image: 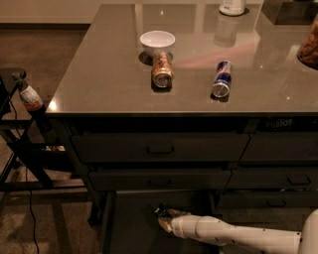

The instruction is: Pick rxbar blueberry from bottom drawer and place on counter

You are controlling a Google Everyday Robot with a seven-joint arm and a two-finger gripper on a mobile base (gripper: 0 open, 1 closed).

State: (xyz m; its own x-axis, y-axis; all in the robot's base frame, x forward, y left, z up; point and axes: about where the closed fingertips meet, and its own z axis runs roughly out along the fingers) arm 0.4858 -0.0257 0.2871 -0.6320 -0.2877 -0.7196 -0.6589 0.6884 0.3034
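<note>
The bottom drawer is pulled open below the counter; its dark flat floor shows. My gripper reaches into the drawer from the lower right on a white arm. Its fingers are shut on the rxbar blueberry, a small dark bar with white lettering. The bar sits tilted at the fingertips, just above the drawer floor near the drawer's back. The counter lies well above the gripper.
On the counter stand a white bowl, a brown can on its side, a blue-silver can on its side, a white container and a snack bag. Two closed drawers overhang the open one. A stand with a soda bottle is at left.
</note>
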